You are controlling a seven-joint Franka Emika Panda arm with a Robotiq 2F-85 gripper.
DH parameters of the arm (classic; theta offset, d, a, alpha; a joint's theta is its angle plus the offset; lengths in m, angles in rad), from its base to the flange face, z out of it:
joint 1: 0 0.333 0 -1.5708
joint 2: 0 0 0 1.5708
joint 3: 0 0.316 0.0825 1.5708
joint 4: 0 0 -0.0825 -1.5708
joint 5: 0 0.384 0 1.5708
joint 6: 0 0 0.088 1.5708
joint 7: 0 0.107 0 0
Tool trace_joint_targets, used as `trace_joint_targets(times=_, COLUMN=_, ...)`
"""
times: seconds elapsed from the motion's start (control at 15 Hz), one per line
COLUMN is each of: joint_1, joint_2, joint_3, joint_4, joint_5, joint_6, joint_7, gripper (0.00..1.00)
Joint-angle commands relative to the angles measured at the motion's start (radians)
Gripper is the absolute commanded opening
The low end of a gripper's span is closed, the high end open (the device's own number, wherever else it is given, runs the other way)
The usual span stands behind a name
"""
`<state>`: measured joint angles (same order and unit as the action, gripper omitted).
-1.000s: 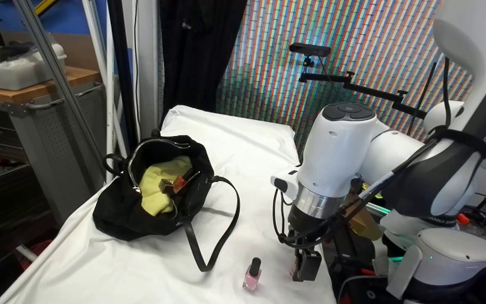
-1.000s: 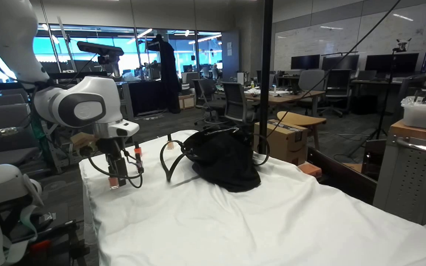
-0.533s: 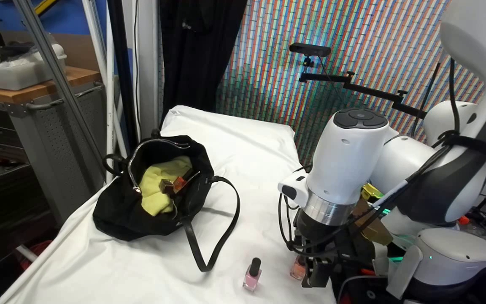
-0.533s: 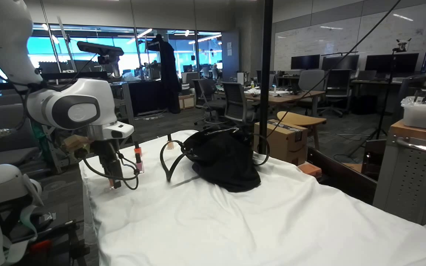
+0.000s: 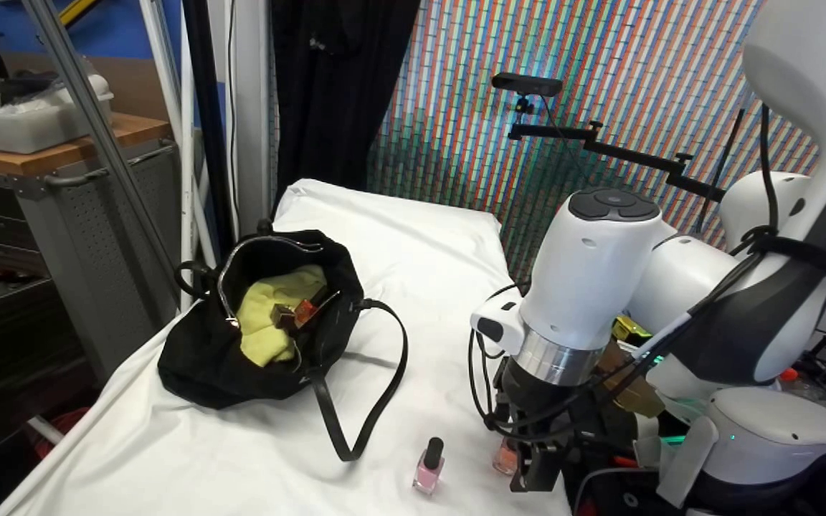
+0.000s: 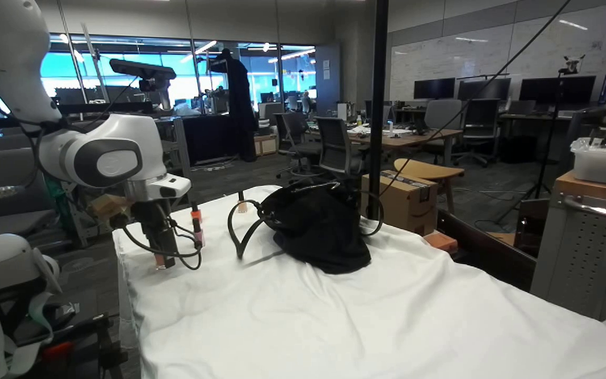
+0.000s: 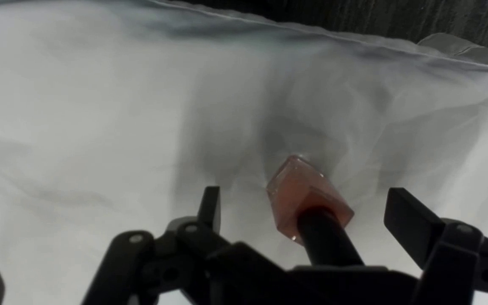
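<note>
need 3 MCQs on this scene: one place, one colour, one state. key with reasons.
1. Relative to the black bag, where is the yellow cloth?
A. Under it
B. Inside it
C. Draped over its handle

2. What colour is the cap of the bottle nearest the pincer?
A. White
B. Gold
C. Black

3. How does the pincer stand?
A. Open
B. Shut on the bottle
C. Shut on nothing

Key:
1 B: an exterior view shows it through the bag's opening.
2 C: the wrist view shows it dark above the coral glass.
3 A: in the wrist view, gaps show on both sides of the bottle.
</note>
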<state>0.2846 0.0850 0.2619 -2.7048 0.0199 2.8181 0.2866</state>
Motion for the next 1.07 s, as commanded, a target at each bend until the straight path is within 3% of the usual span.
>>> trace_joint_targets(times=0.0, joint_1=-0.003, joint_2=0.007, joint_3=-0.001, joint_4=-0.007, joint_5=0.012, joint_6=0.03, joint_7=-0.028, gripper=1.0)
trace_joint_targets(times=0.13, joint_1=-0.001, joint_2=0.005, joint_3=-0.004, joint_4=-0.011, joint_5=-0.001, joint_6=0.032, joint_7=-0.022, gripper=0.97)
trace_joint_targets(times=0.2, joint_1=-0.001, joint_2=0.006, joint_3=-0.004, joint_4=-0.01, joint_5=0.001, joint_6=0.034, joint_7=-0.023, gripper=0.84)
trace_joint_targets(times=0.27, joint_1=-0.002, joint_2=0.007, joint_3=-0.004, joint_4=-0.01, joint_5=0.001, joint_6=0.036, joint_7=-0.024, gripper=0.87)
trace_joint_targets(times=0.33, joint_1=-0.001, joint_2=0.009, joint_3=-0.005, joint_4=-0.01, joint_5=-0.002, joint_6=0.036, joint_7=-0.023, gripper=0.84)
trace_joint_targets(times=0.8, joint_1=0.001, joint_2=0.008, joint_3=-0.009, joint_4=-0.01, joint_5=-0.016, joint_6=0.032, joint_7=-0.012, gripper=0.3)
trace_joint_targets(times=1.0, joint_1=0.001, joint_2=0.005, joint_3=-0.014, joint_4=-0.011, joint_5=-0.025, joint_6=0.031, joint_7=-0.006, gripper=0.21)
